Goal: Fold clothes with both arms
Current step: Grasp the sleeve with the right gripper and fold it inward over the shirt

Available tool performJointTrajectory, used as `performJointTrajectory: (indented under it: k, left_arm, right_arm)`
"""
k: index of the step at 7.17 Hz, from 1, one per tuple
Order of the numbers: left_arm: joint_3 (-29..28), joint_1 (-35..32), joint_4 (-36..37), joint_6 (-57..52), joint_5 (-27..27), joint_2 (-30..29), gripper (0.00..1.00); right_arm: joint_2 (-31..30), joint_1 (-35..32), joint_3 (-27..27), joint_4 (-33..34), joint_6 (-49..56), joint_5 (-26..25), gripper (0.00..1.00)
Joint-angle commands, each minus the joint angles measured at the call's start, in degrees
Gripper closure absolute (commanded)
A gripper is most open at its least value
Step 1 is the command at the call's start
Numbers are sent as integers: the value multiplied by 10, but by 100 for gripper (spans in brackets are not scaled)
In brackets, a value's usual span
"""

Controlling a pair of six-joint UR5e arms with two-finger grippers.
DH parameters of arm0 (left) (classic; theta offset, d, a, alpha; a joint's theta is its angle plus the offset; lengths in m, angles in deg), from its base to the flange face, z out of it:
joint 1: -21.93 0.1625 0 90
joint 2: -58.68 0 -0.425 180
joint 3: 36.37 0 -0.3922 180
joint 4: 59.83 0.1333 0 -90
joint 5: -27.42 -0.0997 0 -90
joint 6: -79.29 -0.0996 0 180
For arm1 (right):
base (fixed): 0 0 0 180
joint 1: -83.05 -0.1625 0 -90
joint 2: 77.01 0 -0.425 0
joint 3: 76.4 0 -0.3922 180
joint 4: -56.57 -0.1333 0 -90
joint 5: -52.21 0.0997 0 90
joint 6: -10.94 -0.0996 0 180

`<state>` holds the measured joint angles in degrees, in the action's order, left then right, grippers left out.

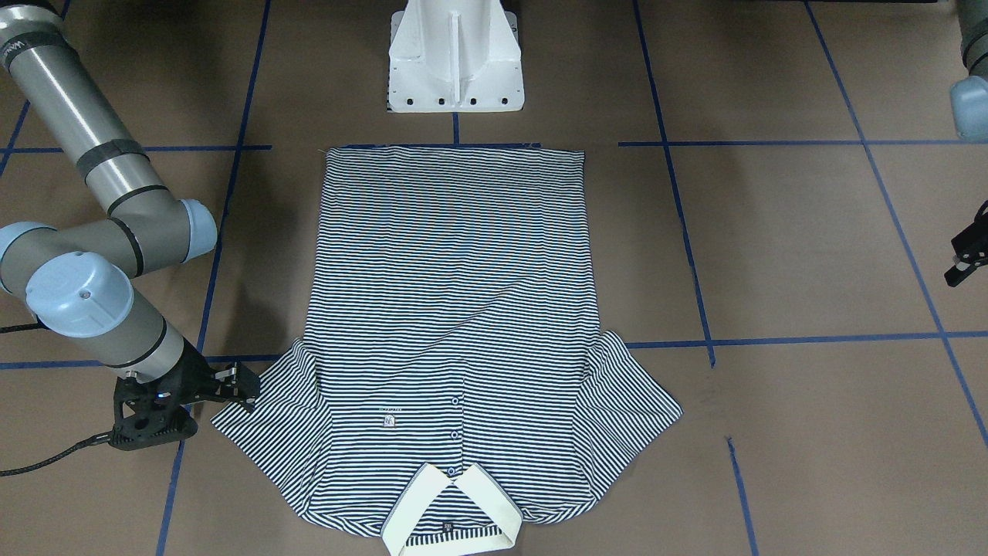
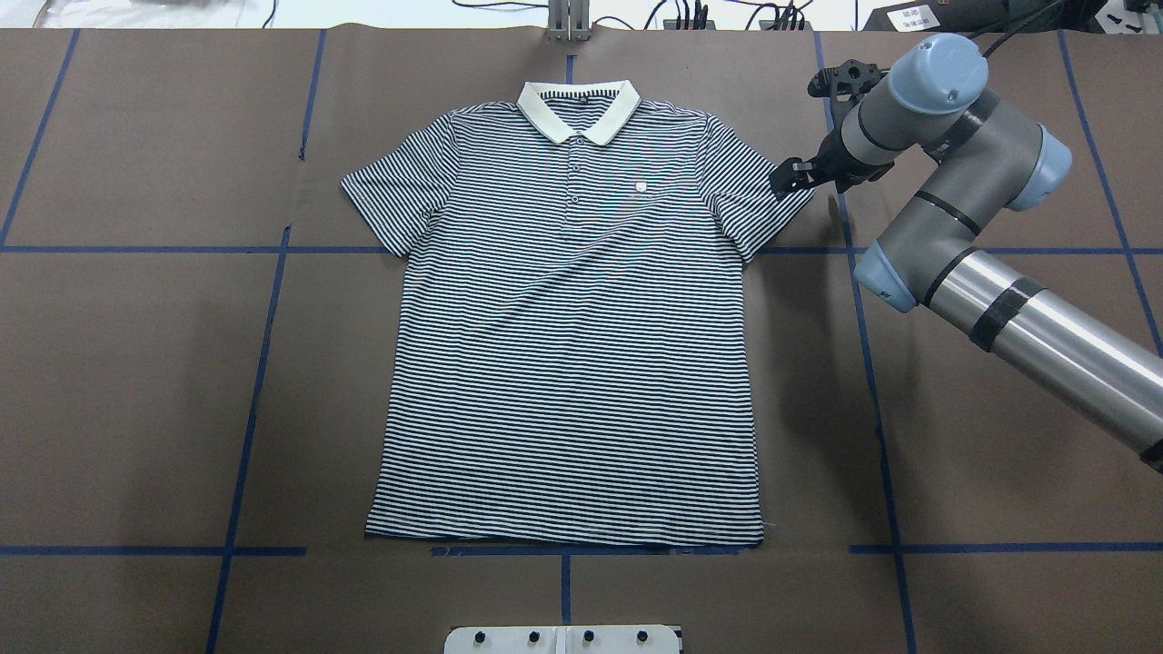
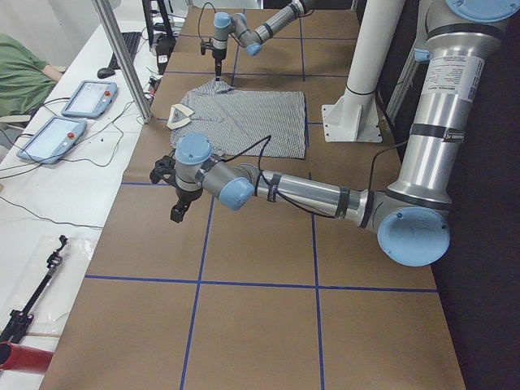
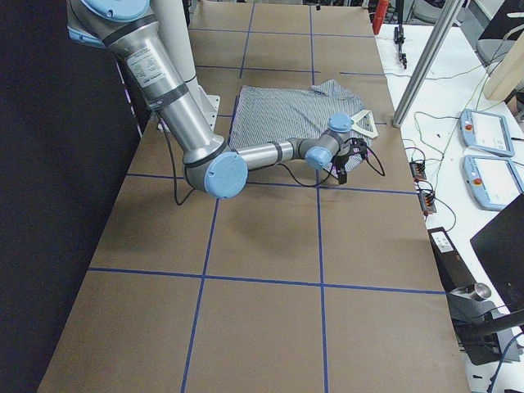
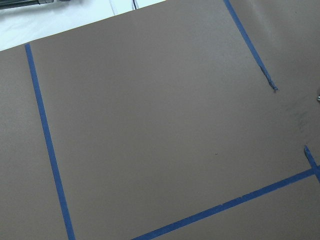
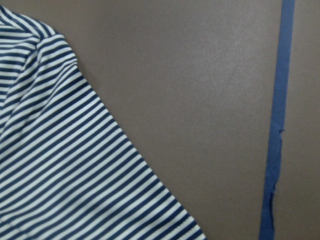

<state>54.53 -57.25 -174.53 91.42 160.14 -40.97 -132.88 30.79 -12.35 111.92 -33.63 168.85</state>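
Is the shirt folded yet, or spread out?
Spread out. The shirt lies flat, front up, with both sleeves out and the collar and hem uncovered; no fold shows.

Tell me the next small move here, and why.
Probably the right gripper should ease down onto the sleeve beside it and pinch its hem. The polo shirt lies flat and unfolded, both sleeves spread, and that gripper sits at this sleeve's outer edge, while the left gripper hangs far from the shirt over the table.
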Motion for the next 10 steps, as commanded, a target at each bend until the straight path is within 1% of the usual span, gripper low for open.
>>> performJointTrajectory:
  k: [1,3,4,5,7,8,10]
  left_arm:
    - [-2,0,0,-1,0,1,0]
    - [-3,0,0,-1,0,2,0]
    - [-3,0,0,-1,0,2,0]
    - [-3,0,0,0,0,2,0]
    - [-2,0,0,0,0,2,0]
    - [-2,0,0,0,0,2,0]
    - [-2,0,0,0,0,2,0]
  right_arm:
    - [3,2,-5,1,-1,-4,14]
    - [6,1,-5,3,0,-4,55]
    - [6,2,-5,3,1,-4,80]
    - [6,2,-5,3,2,-4,99]
    - [7,1,-2,1,1,-4,100]
    - [18,1,1,0,1,-3,100]
    - [26,2,48,0,-3,16,100]
